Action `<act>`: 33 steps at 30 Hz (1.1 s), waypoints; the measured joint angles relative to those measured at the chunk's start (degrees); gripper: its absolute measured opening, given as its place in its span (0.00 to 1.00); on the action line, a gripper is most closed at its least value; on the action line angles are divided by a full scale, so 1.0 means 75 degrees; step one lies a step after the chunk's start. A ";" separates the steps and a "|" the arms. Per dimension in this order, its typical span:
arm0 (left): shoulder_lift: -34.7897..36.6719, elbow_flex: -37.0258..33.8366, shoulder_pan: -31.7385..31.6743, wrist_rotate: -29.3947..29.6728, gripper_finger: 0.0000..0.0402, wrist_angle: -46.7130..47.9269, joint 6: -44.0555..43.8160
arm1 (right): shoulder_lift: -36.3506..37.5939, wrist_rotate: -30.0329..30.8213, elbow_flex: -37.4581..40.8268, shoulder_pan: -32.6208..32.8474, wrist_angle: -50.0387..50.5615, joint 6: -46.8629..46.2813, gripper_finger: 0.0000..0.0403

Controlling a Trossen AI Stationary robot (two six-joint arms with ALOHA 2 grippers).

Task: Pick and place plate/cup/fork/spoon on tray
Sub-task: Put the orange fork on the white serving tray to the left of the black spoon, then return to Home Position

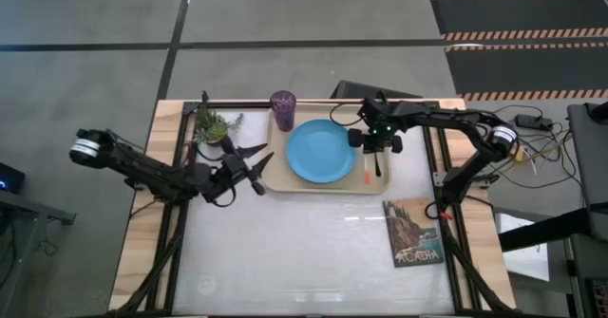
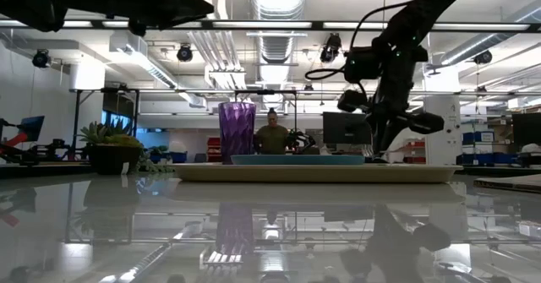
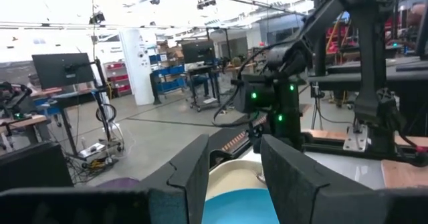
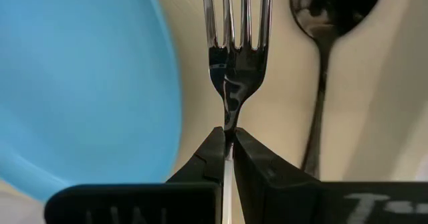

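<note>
The tray (image 1: 328,181) carries one plate (image 1: 321,152), one cup (image 1: 283,110), one spoon (image 4: 328,63) and one fork (image 4: 234,43). The right gripper (image 4: 228,147) is clenched on the fork's neck over the tray. The left gripper (image 1: 258,169) hangs released beside the tray.

Fork (image 4: 234,43): polished metal tines, mirror-bright. Spoon (image 4: 321,63): glossy dark finish, reflective. Plate (image 4: 80,83): smooth, light blue, slight sheen. Tray (image 1: 281,177): matt cream, plastic in look. Cup (image 2: 237,129): translucent purple, ribbed sides. Worktop (image 1: 304,252): glossy white centre, mirrors objects; bare wood edges. Right pincer (image 4: 227,158): matt black fingers.
</note>
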State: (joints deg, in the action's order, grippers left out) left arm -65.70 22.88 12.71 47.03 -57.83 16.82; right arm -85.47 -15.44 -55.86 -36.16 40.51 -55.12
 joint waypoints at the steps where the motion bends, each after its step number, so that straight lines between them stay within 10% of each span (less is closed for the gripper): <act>1: 0.0046 -0.0016 0.0010 -0.0001 0.29 -0.0003 -0.0003 | -0.0054 0.0000 0.0002 0.0000 -0.0071 0.0001 0.02; 33: 0.0235 -0.0231 0.0020 -0.0008 0.29 -0.0022 -0.0001 | -0.0662 0.0018 -0.0168 0.0000 -0.0408 0.0298 0.21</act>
State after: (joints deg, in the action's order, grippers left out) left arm -63.94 21.15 12.86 46.97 -58.00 16.81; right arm -90.44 -15.30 -57.12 -36.16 37.45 -52.88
